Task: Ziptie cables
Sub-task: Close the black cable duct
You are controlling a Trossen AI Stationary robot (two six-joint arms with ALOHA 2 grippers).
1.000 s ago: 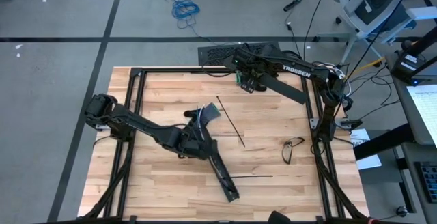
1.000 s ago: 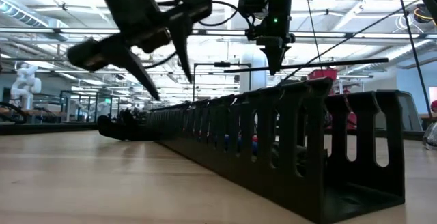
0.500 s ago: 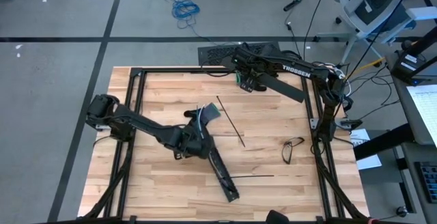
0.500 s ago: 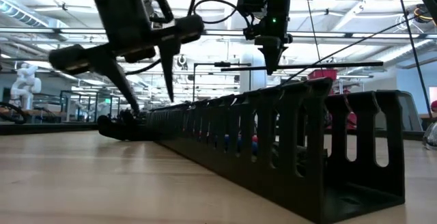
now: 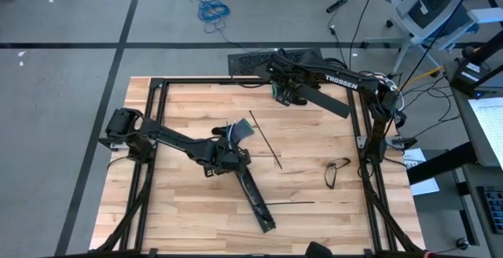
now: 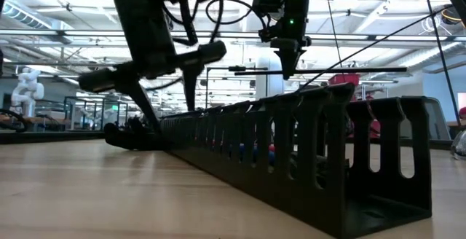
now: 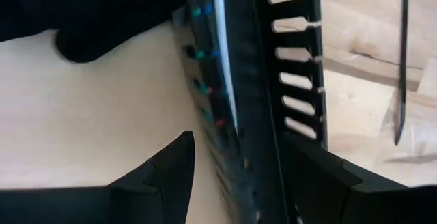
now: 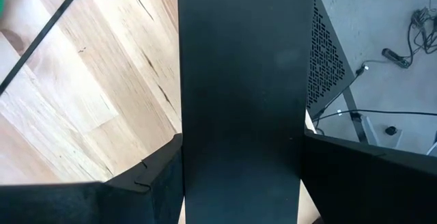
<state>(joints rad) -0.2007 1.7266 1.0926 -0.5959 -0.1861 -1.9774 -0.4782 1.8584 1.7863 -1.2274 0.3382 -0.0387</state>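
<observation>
Black slotted channel between spread left claw; right claw clamped on flat black strip.

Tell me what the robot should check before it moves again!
1. Left pincer lined up on the channel: ok, open, with one finger on each side.
2. Cables inside the channel: ok under the pincer, but a bunch sticks out at the far end.
3. Right pincer gripping the lid: ok, shut on it, up over the table's back.
4. Zip tie free to grab: ok, lying loose on the table; the second tie sticks out of the channel's side.
5. Any tie around the cables already: cannot tell.
</observation>
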